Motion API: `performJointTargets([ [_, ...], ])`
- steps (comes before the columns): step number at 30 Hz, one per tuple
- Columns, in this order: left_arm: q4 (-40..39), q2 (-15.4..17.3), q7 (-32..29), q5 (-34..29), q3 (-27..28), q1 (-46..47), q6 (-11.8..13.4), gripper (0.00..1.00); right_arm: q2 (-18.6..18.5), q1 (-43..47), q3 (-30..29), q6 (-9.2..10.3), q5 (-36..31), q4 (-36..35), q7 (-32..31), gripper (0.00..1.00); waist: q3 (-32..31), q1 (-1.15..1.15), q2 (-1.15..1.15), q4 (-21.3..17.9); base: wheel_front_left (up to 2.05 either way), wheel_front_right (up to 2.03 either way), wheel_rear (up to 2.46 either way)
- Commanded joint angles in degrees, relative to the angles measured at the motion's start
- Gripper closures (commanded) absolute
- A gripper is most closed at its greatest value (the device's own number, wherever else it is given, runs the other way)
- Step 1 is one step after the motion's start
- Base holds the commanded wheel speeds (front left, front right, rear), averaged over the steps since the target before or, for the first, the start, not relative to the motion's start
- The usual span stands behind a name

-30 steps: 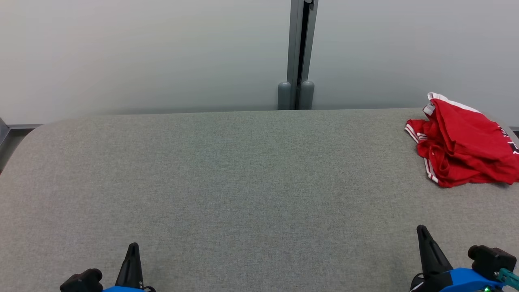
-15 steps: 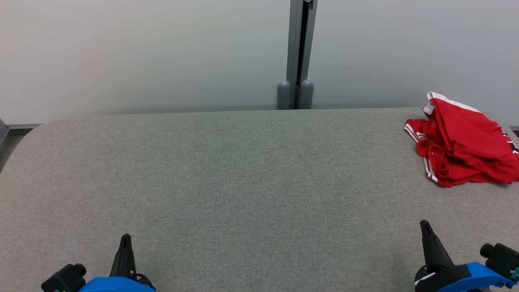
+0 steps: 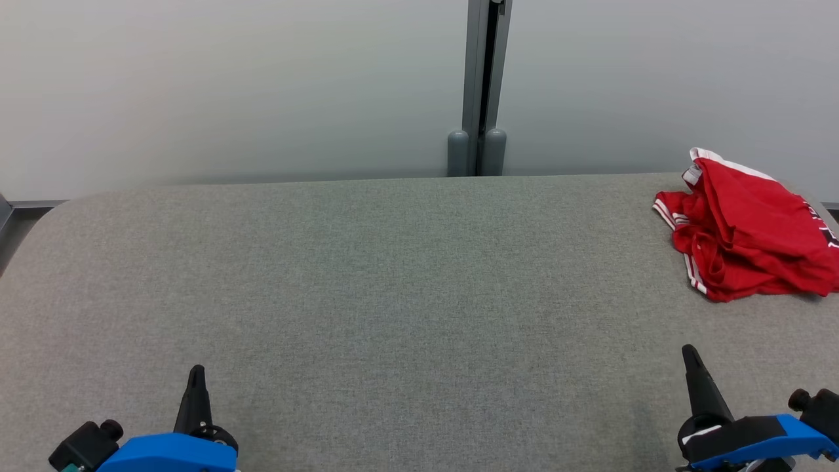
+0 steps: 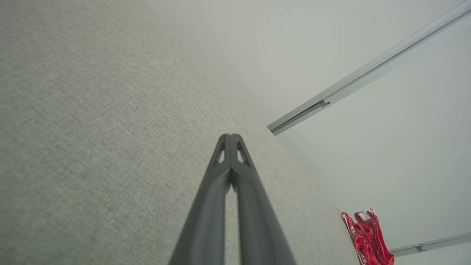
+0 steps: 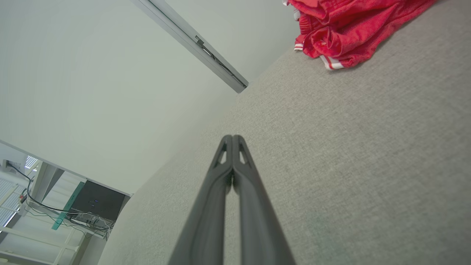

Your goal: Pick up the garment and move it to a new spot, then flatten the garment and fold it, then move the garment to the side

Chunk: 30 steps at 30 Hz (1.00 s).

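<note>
Head view, garment: the crumpled red fabric garment with white striped trim [image 3: 747, 233] is lying in a heap at the far right corner of the grey felt-covered tabletop [image 3: 393, 275], well apart from both grippers.
Head view, left gripper: the left gripper [image 3: 196, 375], dark-fingered on a blue mount, is pointing up from the lower left over bare tabletop, its fingers pressing together on nothing.
Head view, right gripper: the right gripper [image 3: 689, 357] is pointing up from the lower right, likewise clenched and empty, with the garment lying beyond it.
Head view, backdrop: the pale matt wall panel [image 3: 229, 85] is standing behind the table's far edge, with the grey metal upright post [image 3: 484, 85] dividing it.
Left wrist view, fingers: the two dark fingers are meeting at their tips, gripping nothing.
Left wrist view, garment: it is showing small at the lower right, at the tabletop's far end beside the wall panel.
Right wrist view, fingers: the tips are touching, nothing between them.
Right wrist view, garment: it is lying at the upper right, on the tabletop by the wall panel.
Right wrist view, surroundings: a black box with trailing cables [image 5: 97, 202] is sitting at the lower left, past the table.
</note>
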State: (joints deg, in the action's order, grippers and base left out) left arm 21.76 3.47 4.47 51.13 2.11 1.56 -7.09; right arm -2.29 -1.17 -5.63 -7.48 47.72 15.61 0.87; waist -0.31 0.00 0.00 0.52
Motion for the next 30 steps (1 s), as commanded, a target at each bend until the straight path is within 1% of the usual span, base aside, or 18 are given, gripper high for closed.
performJointTargets([
  [1,-1.18,0.18,-0.46,1.85,0.49,1.85,-0.25,1.00,-0.41,-1.89,-0.11,-0.01,2.13,-0.91,-0.38,1.00,0.01,0.00,0.00,-0.01,0.00,0.00,0.00],
  [18,-3.05,-0.03,-3.40,12.66,1.67,2.78,-0.35,1.00,-0.53,-2.89,-0.35,-0.02,13.85,-1.17,-2.36,1.00,0.11,0.00,0.00,-0.12,0.00,0.00,0.00],
  [30,-4.11,-0.16,-5.05,18.78,2.27,3.20,-0.41,1.00,-0.59,-3.45,-0.49,-0.02,20.46,-1.32,-3.49,1.00,0.18,0.00,0.00,-0.19,0.00,0.00,0.00],
])
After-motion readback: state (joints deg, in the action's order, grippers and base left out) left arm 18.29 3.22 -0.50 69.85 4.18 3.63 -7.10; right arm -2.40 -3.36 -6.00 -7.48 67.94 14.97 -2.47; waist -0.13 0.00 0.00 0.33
